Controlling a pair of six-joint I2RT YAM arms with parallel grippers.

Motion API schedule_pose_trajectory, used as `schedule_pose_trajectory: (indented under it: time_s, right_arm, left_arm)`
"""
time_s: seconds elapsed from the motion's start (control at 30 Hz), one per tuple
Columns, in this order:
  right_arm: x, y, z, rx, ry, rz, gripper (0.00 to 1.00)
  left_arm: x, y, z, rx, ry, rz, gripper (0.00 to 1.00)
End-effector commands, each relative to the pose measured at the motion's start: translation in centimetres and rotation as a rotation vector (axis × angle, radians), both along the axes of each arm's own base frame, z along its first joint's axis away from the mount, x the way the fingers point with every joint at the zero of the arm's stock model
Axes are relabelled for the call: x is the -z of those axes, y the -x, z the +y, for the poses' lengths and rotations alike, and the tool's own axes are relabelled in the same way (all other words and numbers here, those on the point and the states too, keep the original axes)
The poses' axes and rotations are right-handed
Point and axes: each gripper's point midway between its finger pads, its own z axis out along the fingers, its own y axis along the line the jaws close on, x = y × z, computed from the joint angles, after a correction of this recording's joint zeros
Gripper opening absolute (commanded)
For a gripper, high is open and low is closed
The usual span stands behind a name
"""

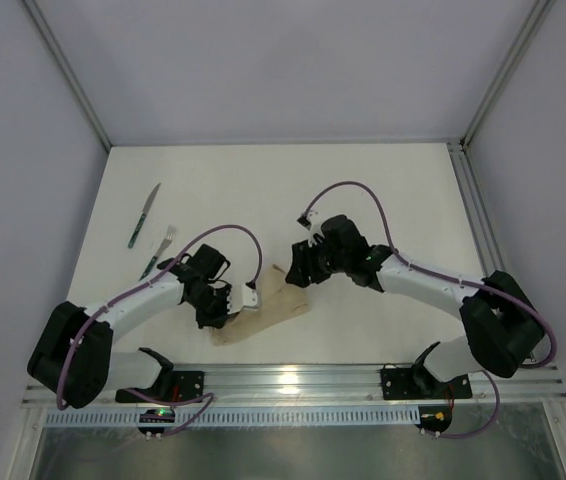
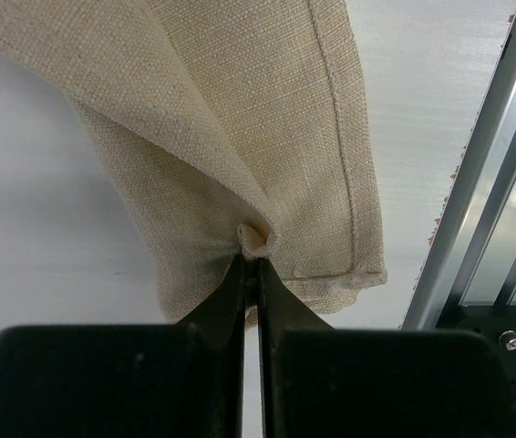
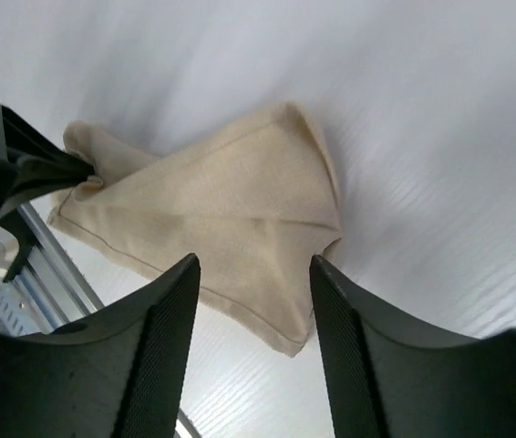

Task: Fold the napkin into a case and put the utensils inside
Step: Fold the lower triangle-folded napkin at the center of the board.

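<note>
The napkin [image 1: 268,308] lies on the table [image 1: 263,180], folded into a layered, roughly triangular packet that stretches from one pincer to the other. The left pincer [image 2: 251,258] is pressed together on the end of the cloth nearest the rail [image 2: 486,182]. A small pucker of fabric sits between its fingertips, and the pinched layer rises into a ridge while the hemmed layers spread flat away from it.

The right pincer [image 3: 253,266] hangs above the opposite end with its jaws spread. It touches nothing, and the cloth shows between its two fingers.

Farther out, beyond the left pincer on its outer side, lie the fork [image 1: 163,245] and then the knife [image 1: 144,215], side by side and well apart from the napkin. The left arm crosses between them and the cloth, and the fork's handle end runs close to that arm's wrist.

The rail passes just beside the left pincer on its near side.
</note>
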Motion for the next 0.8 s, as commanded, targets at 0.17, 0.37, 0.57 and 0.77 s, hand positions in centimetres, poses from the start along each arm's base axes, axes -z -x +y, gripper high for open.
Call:
schedule_pose_trajectory:
  time_s: [0.17,0.37,0.57,0.77]
  right_arm:
    - [-0.9,-6.9,2.7,-0.065,0.016,-0.062,0.66]
    - [-0.1,-9.2,6.2,-0.115,-0.039,-0.015,0.68]
    - [1.4,-8.2,7.0,-0.154,-0.04,0.026,0.57]
    - [0.7,-6.5,6.1,-0.166,-0.056,0.022,0.3]
  left_arm:
    - [0.6,-0.4,0.5,-0.018,-0.031,-0.036,0.0]
    - [0.7,-0.4,0.7,-0.026,-0.038,-0.045,0.0]
    - [0.7,-0.5,0.6,-0.039,-0.038,-0.044,0.0]
    - [0.7,-0.6,0.4,-0.056,-0.034,-0.04,0.0]
